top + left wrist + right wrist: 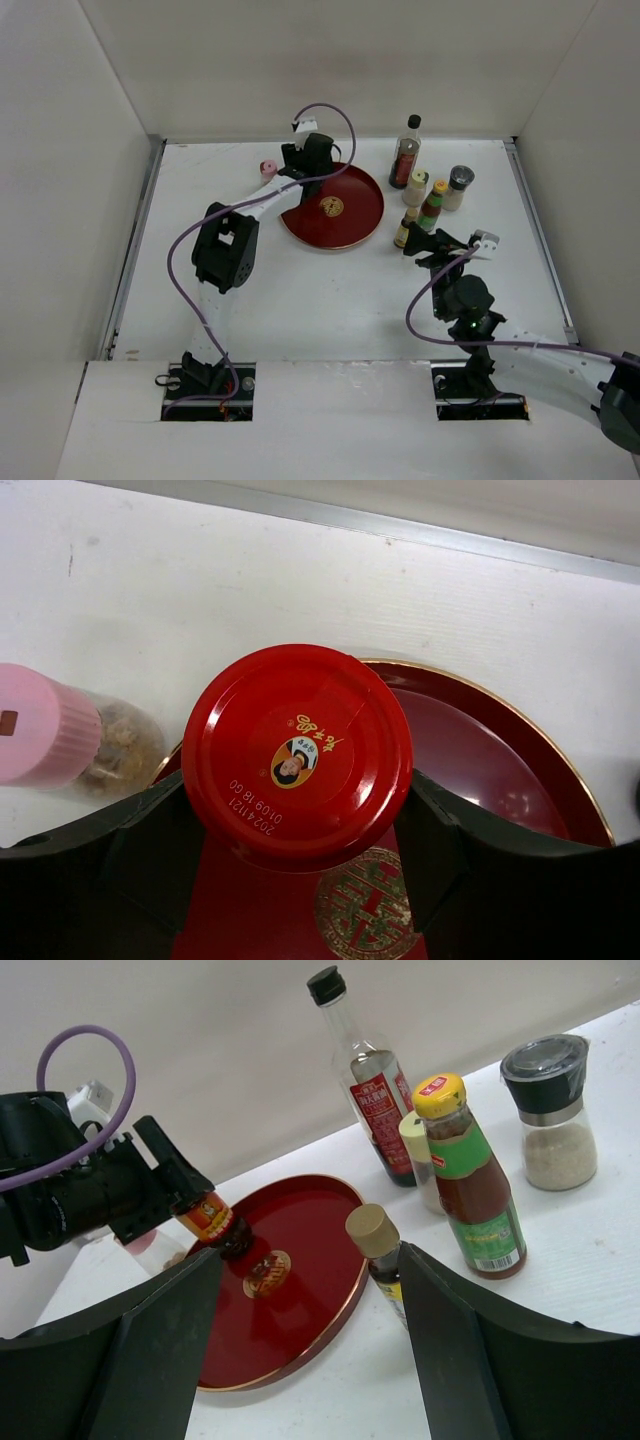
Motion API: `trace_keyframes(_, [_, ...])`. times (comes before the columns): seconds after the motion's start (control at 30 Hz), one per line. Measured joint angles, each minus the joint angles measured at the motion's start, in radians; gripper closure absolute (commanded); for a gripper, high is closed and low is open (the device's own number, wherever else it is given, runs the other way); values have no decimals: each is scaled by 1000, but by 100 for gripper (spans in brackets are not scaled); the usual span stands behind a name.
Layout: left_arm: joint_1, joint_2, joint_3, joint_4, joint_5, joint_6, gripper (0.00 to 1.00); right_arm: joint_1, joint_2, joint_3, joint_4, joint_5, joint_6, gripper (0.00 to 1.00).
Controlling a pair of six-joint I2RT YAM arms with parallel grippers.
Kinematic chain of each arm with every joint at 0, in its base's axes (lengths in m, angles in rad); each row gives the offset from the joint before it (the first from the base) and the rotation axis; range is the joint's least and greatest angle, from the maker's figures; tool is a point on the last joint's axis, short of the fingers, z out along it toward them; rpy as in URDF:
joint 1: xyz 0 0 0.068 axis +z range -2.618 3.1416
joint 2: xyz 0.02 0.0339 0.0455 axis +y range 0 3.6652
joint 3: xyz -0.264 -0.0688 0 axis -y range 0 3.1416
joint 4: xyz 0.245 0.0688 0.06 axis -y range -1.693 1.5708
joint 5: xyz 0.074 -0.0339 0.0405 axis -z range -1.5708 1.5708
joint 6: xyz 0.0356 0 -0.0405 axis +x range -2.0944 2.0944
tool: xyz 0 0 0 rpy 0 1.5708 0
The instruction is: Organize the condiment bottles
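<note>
My left gripper is shut on a jar with a red lid, holding it tilted over the round red plate. From the right wrist the jar hangs over the plate's left part. A pink-capped jar lies just left of the plate. My right gripper is open beside the plate's right edge, and a small tan-capped bottle stands at its right fingertip. Behind it stand a yellow-capped sauce bottle, a cream-capped bottle, a tall black-capped bottle and a grey-topped grinder.
From above, the plate lies at the back middle, with the upright bottles clustered to its right near the back wall. The pink-capped jar is near the left arm. Walls enclose the table on three sides.
</note>
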Motion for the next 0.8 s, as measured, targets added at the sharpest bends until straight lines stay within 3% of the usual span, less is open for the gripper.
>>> trace_keyframes(0.17, [10,10,-2,6,4,12,34,0,5,5,0,-3,2,22])
trace_keyframes(0.43, [7,-10,-40,116,2,19,14,0,-11,5,-1,-6,3,22])
trace_keyframes(0.6, [6,-113,-122,127,14,18,13,0,-27,5,0,-6,3,22])
trace_keyframes(0.8, [23,-348,-257,140,22,-21,22,0,-29,5,-1,-6,3,22])
